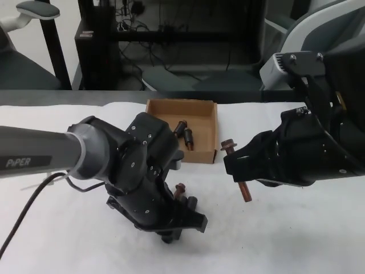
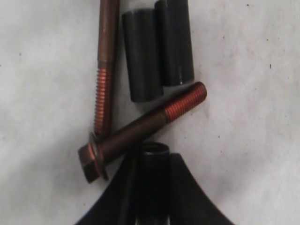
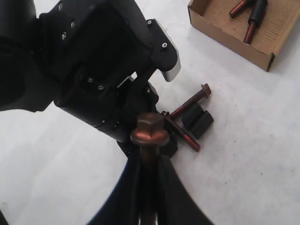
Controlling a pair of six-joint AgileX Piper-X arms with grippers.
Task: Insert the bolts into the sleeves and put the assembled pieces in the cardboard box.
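Observation:
My left gripper [image 2: 154, 161] is shut on a black sleeve [image 2: 154, 151], held low over the white cloth with its open end showing. Just beyond it lie two copper bolts [image 2: 143, 129] [image 2: 106, 70] and two more black sleeves [image 2: 142, 54] [image 2: 174, 42]. My right gripper [image 3: 149, 161] is shut on a copper bolt [image 3: 149, 131], whose hex head sticks out past the fingers. In the high view that bolt [image 1: 238, 171] hangs tilted above the cloth, to the right of the left gripper [image 1: 171, 228]. The cardboard box [image 1: 182, 103] holds assembled pieces [image 1: 185, 134].
The left arm's black wrist [image 3: 93, 70] stands close beside the held bolt. The loose bolts [image 3: 190, 101] and sleeves [image 3: 198, 121] lie between the two grippers and the box [image 3: 225, 35]. Open white cloth extends at the front right.

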